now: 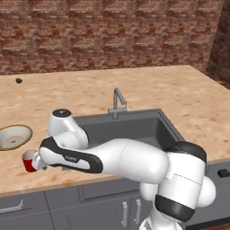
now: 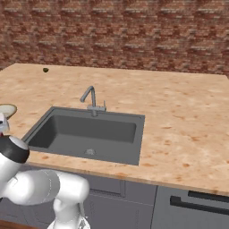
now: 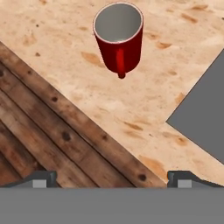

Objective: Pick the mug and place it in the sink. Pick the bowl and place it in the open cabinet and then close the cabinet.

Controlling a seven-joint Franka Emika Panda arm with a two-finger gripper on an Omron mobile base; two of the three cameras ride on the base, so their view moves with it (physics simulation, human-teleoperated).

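The mug (image 3: 119, 37) is red with a white inside and stands upright on the counter, its handle turned toward the hand. In the left base view the mug (image 1: 29, 161) sits near the counter's front edge, just left of my hand. My gripper (image 3: 113, 179) is open, its fingertips (image 3: 41, 178) wide apart with nothing between them, and the mug is a short way ahead. The cream bowl (image 1: 13, 137) lies on the counter behind the mug and shows as a sliver in the right base view (image 2: 6, 110). The dark sink (image 1: 130, 130) (image 2: 89, 132) is to the right. The cabinet is out of view.
A grey tap (image 1: 117, 101) (image 2: 91, 100) stands behind the sink. A small dark lump (image 1: 19, 81) (image 2: 45, 69) lies far back on the counter by the brick wall. In the hand view the counter's front edge (image 3: 87, 131) runs diagonally, with wooden floor (image 3: 30, 131) below it.
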